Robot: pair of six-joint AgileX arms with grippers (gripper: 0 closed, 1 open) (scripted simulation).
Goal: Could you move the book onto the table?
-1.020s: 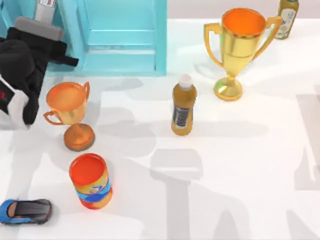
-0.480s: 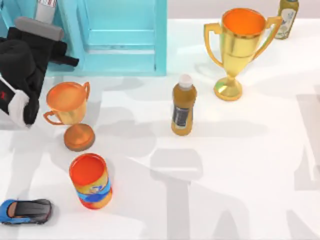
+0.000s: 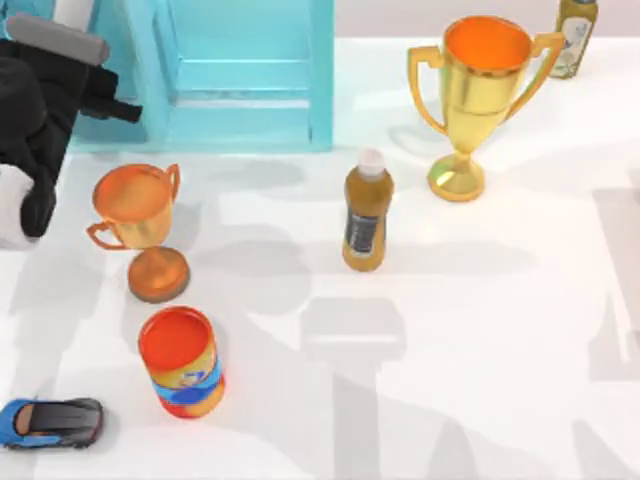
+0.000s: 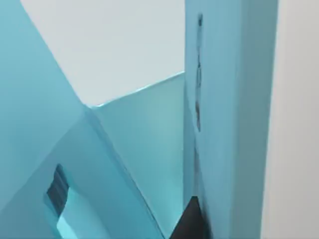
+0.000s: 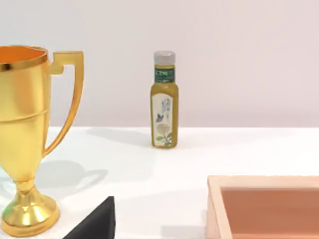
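White page edges of the book (image 3: 74, 10) show as a pale strip at about 11 o'clock of the top view, standing in the turquoise shelf unit (image 3: 245, 75) and off the table (image 3: 500, 350). The left gripper (image 3: 112, 106) sits against the shelf just beside the book; whether it is clenched cannot be told. The right arm is parked facing the gold trophy (image 5: 22, 139).

The top view looked down at a slant on the table (image 3: 480, 330). The left wrist view sat close against the turquoise shelf unit (image 4: 224, 99). The right wrist view faced level across the table, sharing the gold trophy (image 3: 480, 90) with the top view.
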